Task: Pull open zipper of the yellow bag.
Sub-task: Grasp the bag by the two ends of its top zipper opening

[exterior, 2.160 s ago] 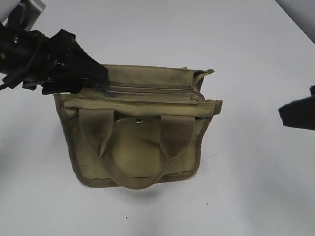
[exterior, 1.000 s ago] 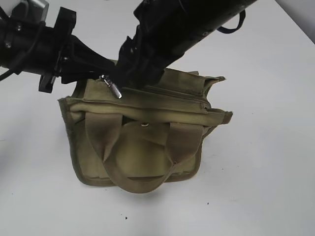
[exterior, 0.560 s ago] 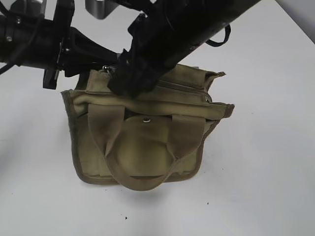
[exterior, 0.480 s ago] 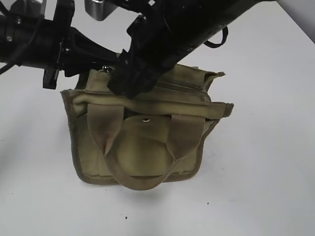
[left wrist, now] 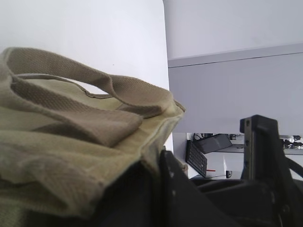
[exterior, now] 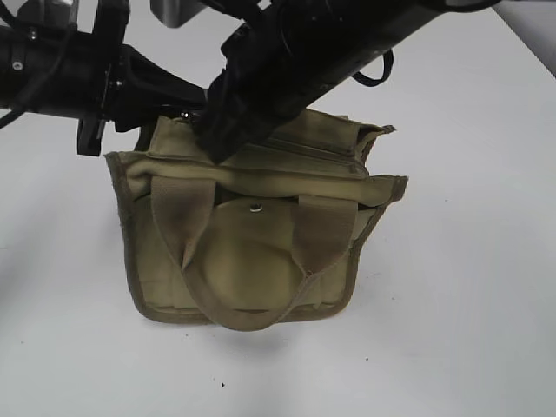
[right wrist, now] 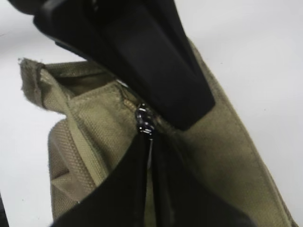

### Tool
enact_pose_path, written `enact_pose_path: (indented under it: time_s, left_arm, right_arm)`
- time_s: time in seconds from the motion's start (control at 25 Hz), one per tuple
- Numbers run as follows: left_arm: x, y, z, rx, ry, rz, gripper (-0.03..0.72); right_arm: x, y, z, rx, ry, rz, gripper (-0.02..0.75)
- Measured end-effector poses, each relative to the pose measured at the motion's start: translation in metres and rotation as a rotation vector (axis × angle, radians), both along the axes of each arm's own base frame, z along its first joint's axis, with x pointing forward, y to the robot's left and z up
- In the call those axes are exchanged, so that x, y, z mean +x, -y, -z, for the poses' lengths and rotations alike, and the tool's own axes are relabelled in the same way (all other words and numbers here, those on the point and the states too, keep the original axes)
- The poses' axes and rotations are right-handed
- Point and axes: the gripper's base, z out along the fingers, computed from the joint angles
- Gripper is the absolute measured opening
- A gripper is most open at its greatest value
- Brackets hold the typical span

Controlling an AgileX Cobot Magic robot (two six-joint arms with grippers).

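Right gripper [right wrist: 150, 142] clamped on zipper [right wrist: 144, 120] pull – left gripper [exterior: 169, 104] pinching yellow bag [exterior: 252, 252]

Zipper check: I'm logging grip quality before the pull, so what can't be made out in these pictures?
- Pull tab: exterior view, hidden under the right gripper.
- Zipper: its left part is covered by that arm.
- Right wrist view: only the slider shows at the shut fingertips.
- Left gripper: its hold on the yellow bag is hidden by canvas.
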Motion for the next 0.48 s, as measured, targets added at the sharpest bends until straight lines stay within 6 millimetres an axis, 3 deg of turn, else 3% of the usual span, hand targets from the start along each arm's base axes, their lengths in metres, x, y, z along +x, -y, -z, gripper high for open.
enact_pose_path:
  time_s: [0.48]
  left_arm:
    - [-0.001, 0.001, -0.001, -0.008, -0.005, 0.013, 0.003]
  right_arm:
    - [-0.006, 0.01, 0.01, -0.138, -0.103, 0.021, 0.002]
